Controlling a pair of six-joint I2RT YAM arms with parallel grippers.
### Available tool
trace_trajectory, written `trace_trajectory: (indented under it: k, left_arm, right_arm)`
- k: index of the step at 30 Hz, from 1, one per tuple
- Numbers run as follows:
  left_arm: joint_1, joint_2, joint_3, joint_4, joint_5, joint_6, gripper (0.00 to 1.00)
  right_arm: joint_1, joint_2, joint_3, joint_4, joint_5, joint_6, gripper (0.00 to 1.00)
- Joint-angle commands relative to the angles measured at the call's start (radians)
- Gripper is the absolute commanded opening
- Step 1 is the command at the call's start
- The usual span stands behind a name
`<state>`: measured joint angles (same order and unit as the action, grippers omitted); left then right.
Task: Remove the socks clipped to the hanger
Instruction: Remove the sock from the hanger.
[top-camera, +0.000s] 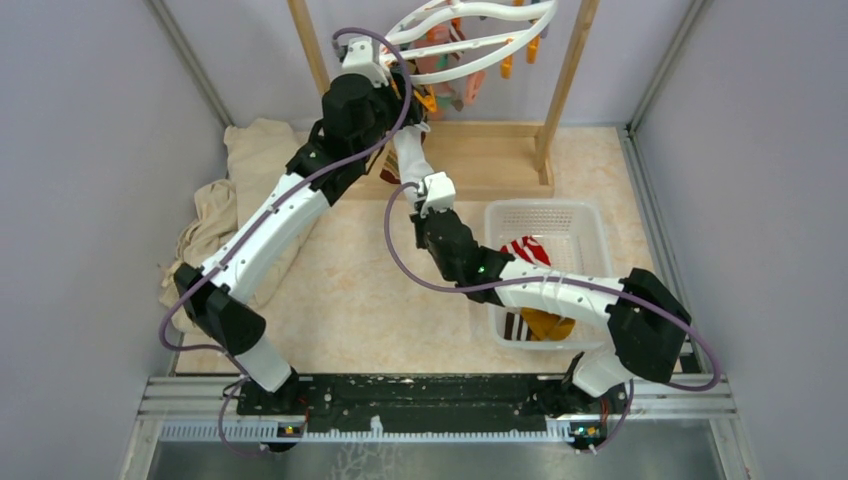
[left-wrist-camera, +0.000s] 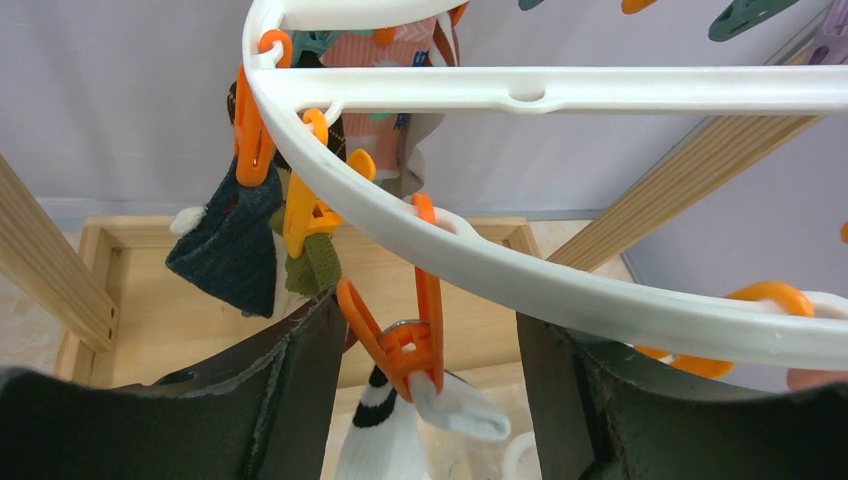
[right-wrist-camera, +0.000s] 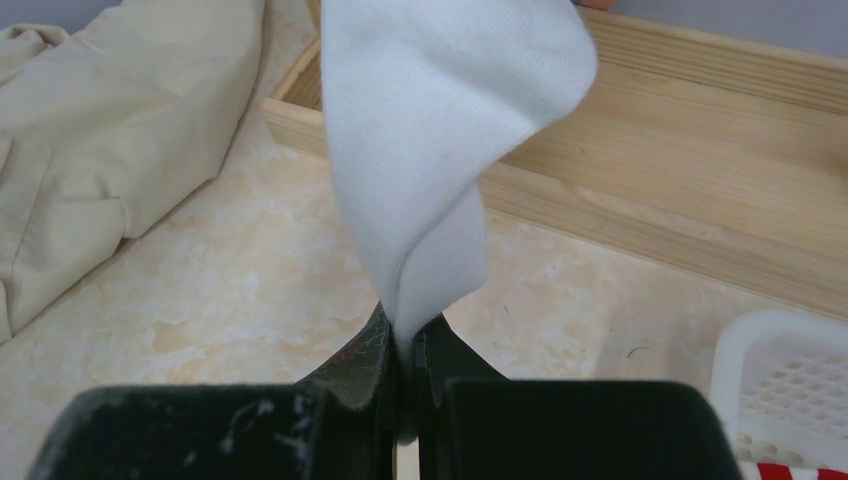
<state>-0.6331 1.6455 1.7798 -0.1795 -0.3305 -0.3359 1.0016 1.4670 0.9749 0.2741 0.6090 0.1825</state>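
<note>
Hanging sock: the white sock (right-wrist-camera: 440, 150) dangles from an orange clip (left-wrist-camera: 400, 350) on the hanger (left-wrist-camera: 520, 280); its lower end is pinched in the right gripper (right-wrist-camera: 405, 335), jaws clenched on the fabric
Clip side: the left gripper (left-wrist-camera: 425, 350) is released, one finger on each side of that clip; it looks not yet pressed
Other socks: a navy sock (left-wrist-camera: 230, 245) is clipped further along the ring; a red-white striped sock (top-camera: 525, 250) lies in the basket (top-camera: 543, 205)
Risk: pulling down before the clip opens would probably tilt or swing the hanger on the wooden frame (top-camera: 565, 80), or drag the fabric out of its thin pinch; closing off-centre, the left fingers might catch the ring rather than the clip
Hidden: from above, the left arm covers the clip but not the sock; a black-and-white striped piece shows beside the clip, and I cannot tell whether it belongs to the same sock
</note>
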Motion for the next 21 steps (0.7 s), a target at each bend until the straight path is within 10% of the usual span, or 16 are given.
trace_trajectory:
  k: [1,21]
  left_arm:
    - [-0.018,0.045,0.077,0.019,-0.089,0.027,0.69]
    - [-0.050,0.018,0.087,0.007,-0.207,0.051,0.80]
  right_arm:
    - [0.011,-0.020,-0.014,0.071,0.016,-0.027,0.00]
    - [0.011,-0.054,-0.068,0.098,-0.026,-0.037,0.00]
